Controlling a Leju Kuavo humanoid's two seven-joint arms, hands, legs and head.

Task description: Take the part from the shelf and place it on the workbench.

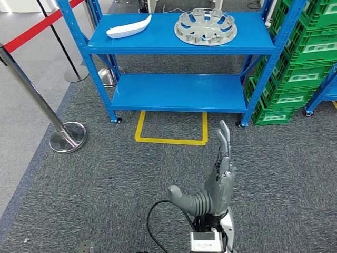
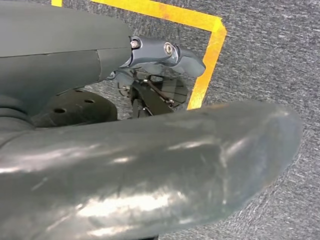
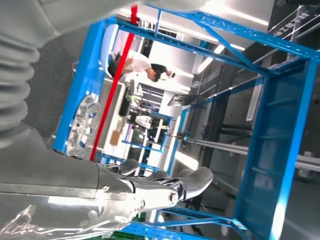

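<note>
Raised over the grey carpet [image 1: 119, 200], the right hand [image 1: 216, 182] holds nothing, fingers straight and thumb spread wide, short of the blue shelf [image 1: 180, 45]. Its left hand [image 2: 151, 165] hangs above the yellow floor marking [image 2: 203, 65], also holding nothing, fingers apart. On the top shelf board the silver wheel cover [image 1: 205, 26] lies flat, with a white curved part [image 1: 129, 28] well apart from it.

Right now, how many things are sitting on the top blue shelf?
2. A white curved part lies at the left end of the top shelf, and a silver wheel cover lies toward the right. The shelf's back edge is in view, so no more are hidden.
</note>
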